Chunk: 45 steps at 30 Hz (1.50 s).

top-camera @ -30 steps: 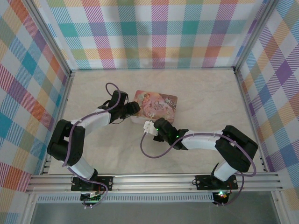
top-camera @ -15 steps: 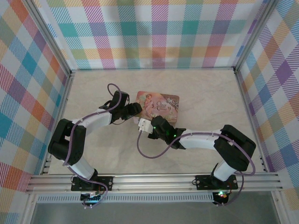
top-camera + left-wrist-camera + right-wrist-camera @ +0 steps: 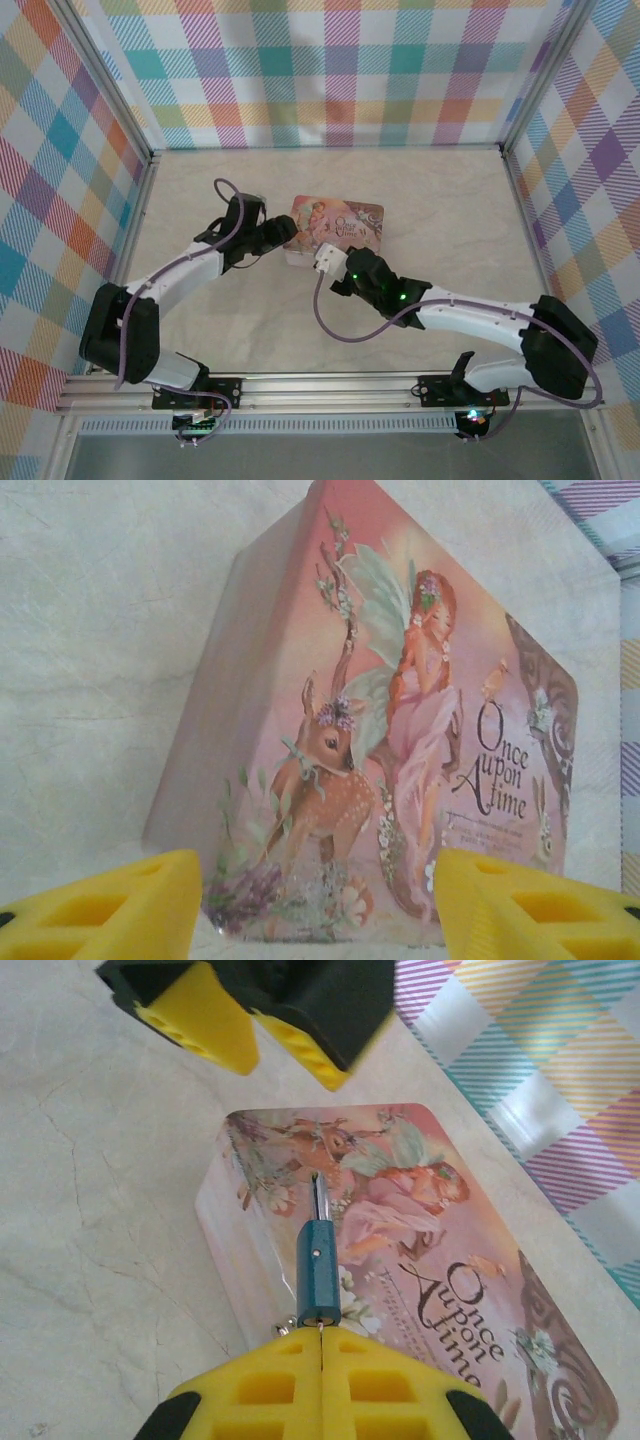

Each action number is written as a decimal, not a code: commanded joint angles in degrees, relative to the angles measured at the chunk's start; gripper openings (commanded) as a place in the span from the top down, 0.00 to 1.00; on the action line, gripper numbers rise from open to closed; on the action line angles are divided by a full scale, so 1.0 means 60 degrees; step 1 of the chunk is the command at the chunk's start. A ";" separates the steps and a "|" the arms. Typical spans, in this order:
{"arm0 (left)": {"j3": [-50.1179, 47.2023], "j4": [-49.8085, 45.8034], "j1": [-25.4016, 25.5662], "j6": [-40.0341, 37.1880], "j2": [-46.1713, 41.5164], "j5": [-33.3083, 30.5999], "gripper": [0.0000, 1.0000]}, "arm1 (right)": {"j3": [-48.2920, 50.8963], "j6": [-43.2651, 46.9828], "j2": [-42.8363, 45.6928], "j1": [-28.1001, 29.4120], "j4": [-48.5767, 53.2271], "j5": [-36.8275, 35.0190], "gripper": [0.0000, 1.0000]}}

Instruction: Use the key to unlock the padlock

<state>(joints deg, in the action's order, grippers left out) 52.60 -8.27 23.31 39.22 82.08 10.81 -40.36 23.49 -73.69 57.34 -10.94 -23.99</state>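
Teal-handled key [image 3: 319, 1270] is jutting from the clamped right gripper [image 3: 322, 1345], aiming along the pink tin [image 3: 400, 1220], while the left gripper [image 3: 315, 900] is hovering half-open beside it, likely to brace.

Bright, even light across my three feeds, only faint soft shadows, left wrist view slightly hazy.

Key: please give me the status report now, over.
Right end effector shut on key, blade toward pink tin. Left end effector open, at tin's far end.

Tin [image 3: 345, 222] blocks left end effector [image 3: 288, 232]; elsewhere seemingly clear.
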 commanded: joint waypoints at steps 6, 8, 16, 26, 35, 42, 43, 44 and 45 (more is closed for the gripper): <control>-0.0717 -0.0551 -0.0077 -0.0026 -0.1298 0.0186 0.36 | 0.0185 -0.2068 0.1255 -0.0836 0.1430 -0.0933 1.00; -0.0877 -0.0583 -0.0080 -0.0026 -0.1537 0.0303 0.36 | 0.0256 -0.2543 0.1568 -0.1147 0.1714 -0.1080 1.00; -0.1370 -0.0636 -0.0077 0.0060 -0.2025 0.0431 0.36 | 0.0325 -0.5765 0.2385 -0.3485 0.3838 -0.0780 1.00; -0.1561 -0.0354 -0.0011 0.0186 -0.1907 0.0480 0.36 | 0.0167 -0.7617 0.1189 -0.5396 0.4797 -0.0340 1.00; -0.1682 -0.0263 0.0026 0.0283 -0.1874 0.0454 0.36 | -0.0291 -0.8337 -0.0607 -0.5919 0.4471 -0.0128 1.00; -0.1764 -0.0218 0.0041 0.0318 -0.1870 0.0445 0.36 | -0.0513 -0.8796 -0.1339 -0.5953 0.4521 -0.0056 0.92; -0.1779 -0.0205 0.0041 0.0307 -0.1865 0.0462 0.36 | -0.0521 -0.8810 -0.1316 -0.5953 0.4535 0.0010 0.83; -0.1779 -0.0203 0.0041 0.0314 -0.1874 0.0447 0.36 | -0.0505 -0.8834 -0.1252 -0.5953 0.4551 0.0082 0.76; -0.1778 -0.0205 0.0041 0.0318 -0.1873 0.0440 0.36 | -0.0488 -0.8822 -0.1165 -0.5953 0.4570 0.0122 0.71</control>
<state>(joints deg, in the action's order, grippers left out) 42.46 -10.37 23.38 40.77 71.07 12.99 -41.65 -27.88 -81.56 22.06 16.36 -24.27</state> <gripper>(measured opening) 0.642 0.275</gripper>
